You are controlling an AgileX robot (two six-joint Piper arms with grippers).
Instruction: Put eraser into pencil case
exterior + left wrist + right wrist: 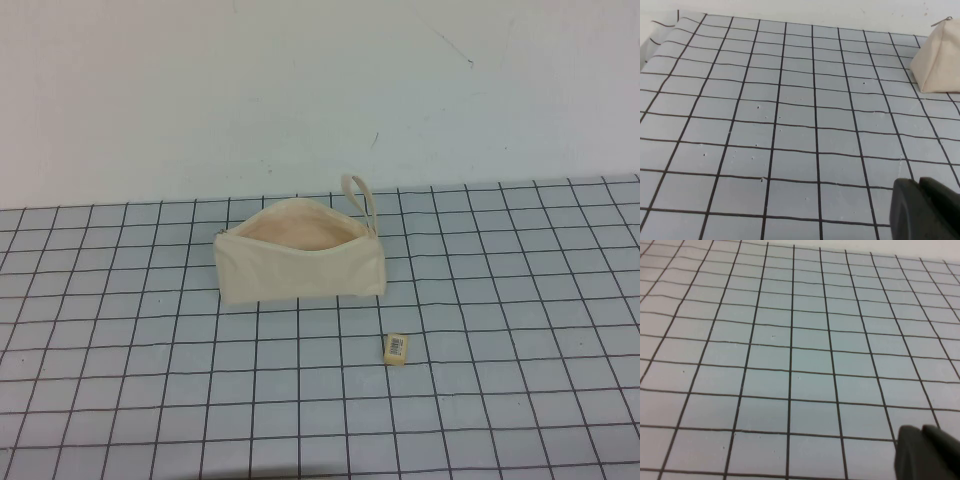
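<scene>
The cream pencil case (300, 272) stands on the grid mat near the middle, its zip mouth open and showing the beige-pink lining, with its loop strap (360, 196) at its right end. The tiny pale-yellow eraser (396, 348) lies on the mat in front of the case, a little to the right and apart from it. One end of the case shows in the left wrist view (939, 61). My left gripper (919, 184) is shut and empty over bare mat, far from the case. My right gripper (921, 431) is shut and empty over bare mat. Neither gripper shows in the high view.
The grey mat with black grid lines (120, 380) covers the table up to a white wall (300, 90) at the back. The mat's far edge runs just behind the pencil case.
</scene>
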